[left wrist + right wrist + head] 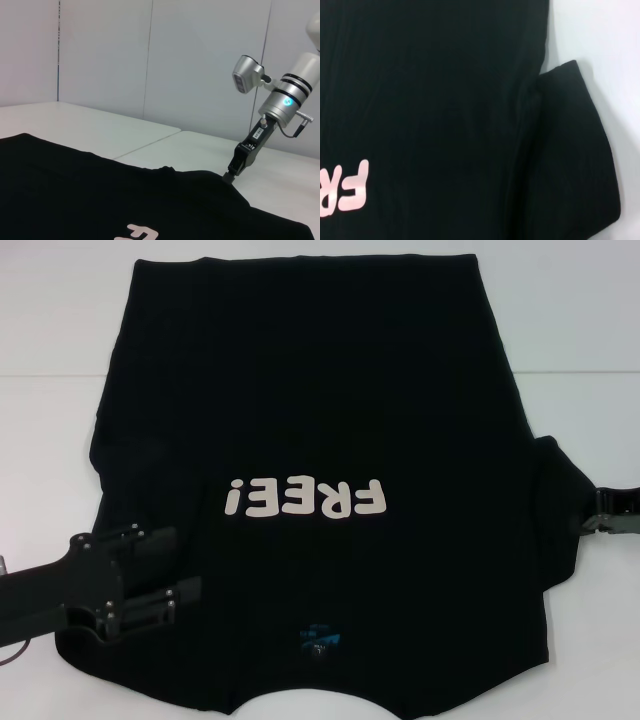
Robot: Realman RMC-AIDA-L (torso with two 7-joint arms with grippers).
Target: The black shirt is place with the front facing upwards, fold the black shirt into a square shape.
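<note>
Black shirt (310,420) spread across frame centre on the table (50,320); left gripper (150,580), lower left, jaws parted over the sleeve; right gripper (600,520), right edge, closing on the other sleeve; sleeve folding pending; next, pinch sleeves inward.

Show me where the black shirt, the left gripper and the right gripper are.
black shirt (310,390): head view, on its plain front cloth.
left gripper (188,570): head view, between its fingertips, over the shirt's sleeve.
right gripper (592,512): head view, at its tip by the other sleeve.

Black screw-studded hand (140,585), silver wrist (289,97)
</note>
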